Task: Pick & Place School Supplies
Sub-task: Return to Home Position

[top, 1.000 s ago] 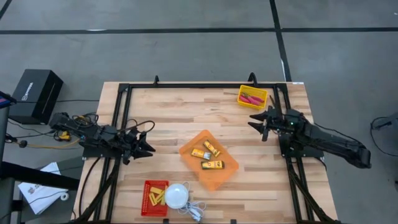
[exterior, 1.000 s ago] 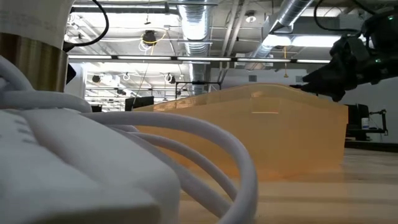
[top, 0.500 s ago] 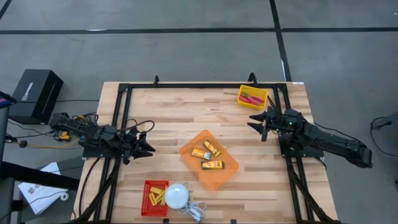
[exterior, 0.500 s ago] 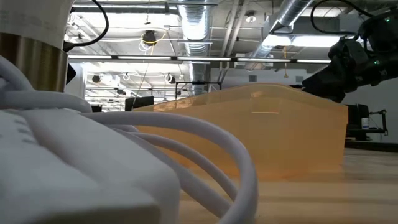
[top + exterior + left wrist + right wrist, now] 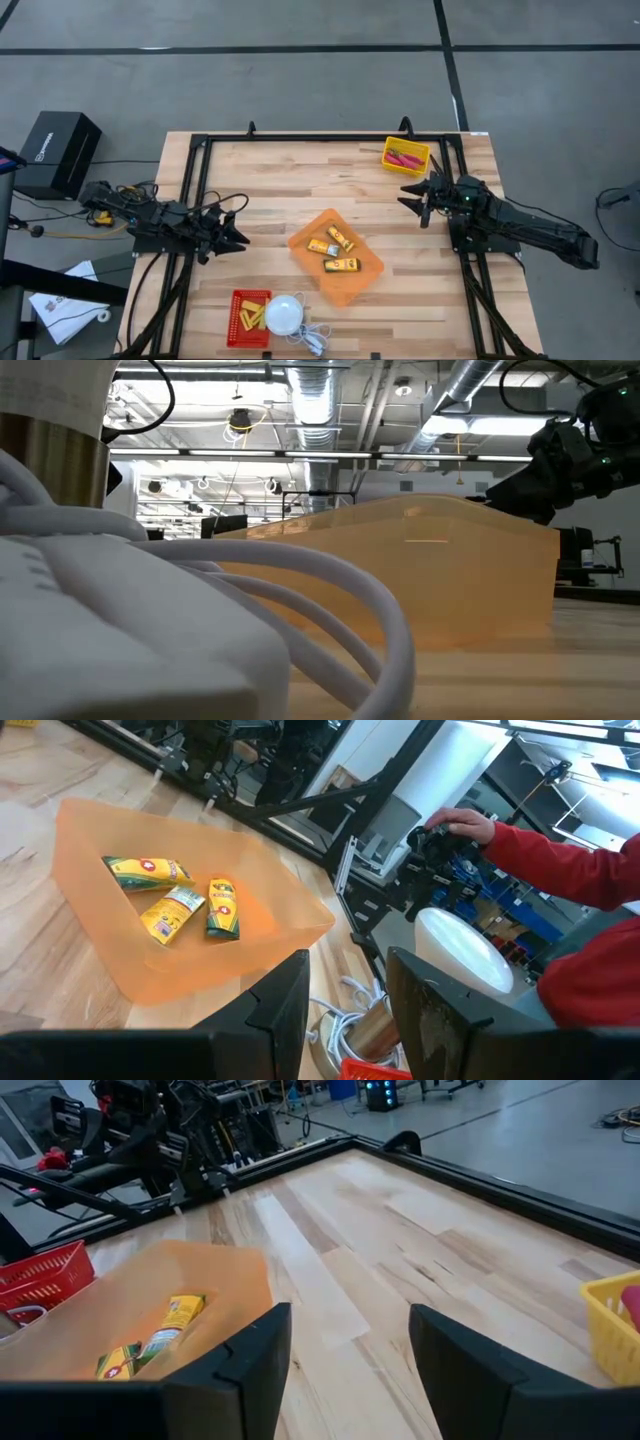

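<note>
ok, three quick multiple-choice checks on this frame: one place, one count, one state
1. Where do the pink items lie?
A) in the yellow bin
B) on the floor
C) in a cup

2. How many yellow packets are in the orange tray?
A) one
B) three
C) five

3. The right tool is:
A) shut on a packet
B) open and empty
C) shut on a pink item

Answers:
1 A: the high view shows the pink items inside the yellow bin.
2 B: three packets lie side by side in the tray.
3 B: the right wrist view shows its fingers apart with nothing between them.
</note>
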